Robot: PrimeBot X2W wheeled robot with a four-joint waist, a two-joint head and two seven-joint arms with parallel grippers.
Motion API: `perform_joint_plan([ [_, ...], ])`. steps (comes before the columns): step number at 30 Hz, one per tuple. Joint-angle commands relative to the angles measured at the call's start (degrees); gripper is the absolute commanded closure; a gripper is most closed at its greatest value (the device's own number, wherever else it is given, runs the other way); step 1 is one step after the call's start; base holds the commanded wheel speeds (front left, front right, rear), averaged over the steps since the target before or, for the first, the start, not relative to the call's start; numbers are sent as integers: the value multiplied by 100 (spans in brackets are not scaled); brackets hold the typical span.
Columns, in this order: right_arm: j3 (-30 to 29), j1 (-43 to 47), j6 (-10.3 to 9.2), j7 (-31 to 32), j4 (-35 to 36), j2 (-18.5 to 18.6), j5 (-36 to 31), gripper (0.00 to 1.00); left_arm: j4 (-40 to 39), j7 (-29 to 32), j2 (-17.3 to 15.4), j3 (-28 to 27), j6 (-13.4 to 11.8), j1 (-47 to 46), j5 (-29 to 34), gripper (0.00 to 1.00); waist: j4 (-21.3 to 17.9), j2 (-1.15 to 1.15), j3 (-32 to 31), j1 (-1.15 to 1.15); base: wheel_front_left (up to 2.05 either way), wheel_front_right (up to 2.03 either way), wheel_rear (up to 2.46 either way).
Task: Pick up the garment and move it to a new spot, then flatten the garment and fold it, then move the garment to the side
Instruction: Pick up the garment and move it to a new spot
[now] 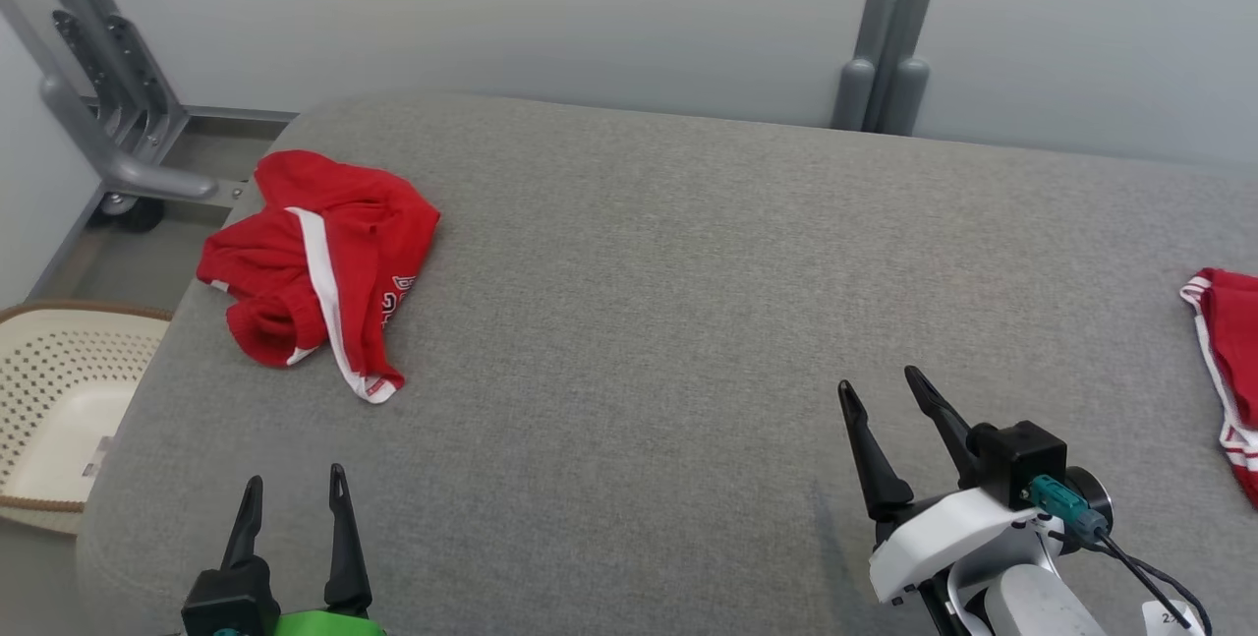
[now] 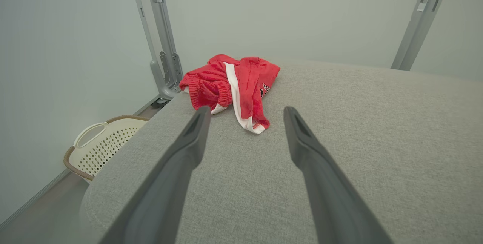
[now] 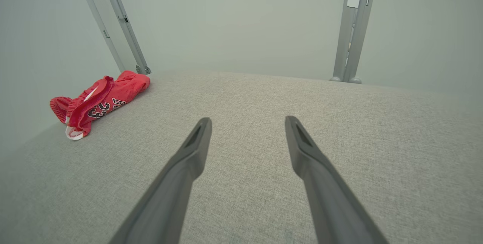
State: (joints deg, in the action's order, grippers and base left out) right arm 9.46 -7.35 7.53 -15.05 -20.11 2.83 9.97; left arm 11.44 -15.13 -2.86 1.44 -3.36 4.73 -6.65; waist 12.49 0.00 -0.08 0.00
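Head view: garment [image 1: 324, 262] crumpled far left on table [image 1: 688, 253]; left gripper [image 1: 295, 475] and right gripper [image 1: 879, 378] both splayed wide, empty, at near edge. Left wrist view: garment ahead, untouched. Right wrist view: print [image 3: 99, 109] probably reads "23"; pickup, flattening, folding all remain.

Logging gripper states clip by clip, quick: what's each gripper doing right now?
Left gripper, two long dark fingers: open, empty, apart from the crumpled red jersey garment with white trim.
Right gripper: open, holding nothing, over the grey fabric surface.
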Motion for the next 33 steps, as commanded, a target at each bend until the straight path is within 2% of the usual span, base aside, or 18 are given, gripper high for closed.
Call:
perform_joint_plan([
  [1, 2, -11, -9, -15, -9, 19, 19, 0, 16, 3, -8, -62, 35, 89, -33, 0, 397, 0, 31, 0, 0, 0, 0],
  [7, 38, -46, -9, -15, -28, 18, 38, 0, 21, 3, -8, -114, 93, 119, -93, 0, 457, 0, 37, 0, 0, 0, 0],
  [16, 68, -162, -9, -15, -33, 19, -102, 0, 95, 3, -10, -175, 56, -138, -205, 0, 127, 0, 314, 0, 0, 0, 0],
  [24, 37, -350, -9, -15, 39, 50, -225, 0, 481, 3, -35, -520, 353, -857, -327, 0, -129, 0, 781, 0, 0, 0, 0],
  [29, 85, -537, -9, -15, 133, 124, -258, 0, 1099, 3, -323, -836, 679, -1670, -369, 0, -289, 0, 1179, 0, 0, 0, 0],
  [31, 166, -658, -9, -15, 177, 193, -260, 0, 1669, 3, -616, -929, 839, -2250, -459, 0, -375, 0, 1392, 0, 0, 0, 0],
  [33, 207, -744, -9, -15, 202, 235, -247, 0, 1968, 4, -772, -917, 904, -2575, -495, 0, -431, 0, 1506, 0, 0, 0, 0],
])
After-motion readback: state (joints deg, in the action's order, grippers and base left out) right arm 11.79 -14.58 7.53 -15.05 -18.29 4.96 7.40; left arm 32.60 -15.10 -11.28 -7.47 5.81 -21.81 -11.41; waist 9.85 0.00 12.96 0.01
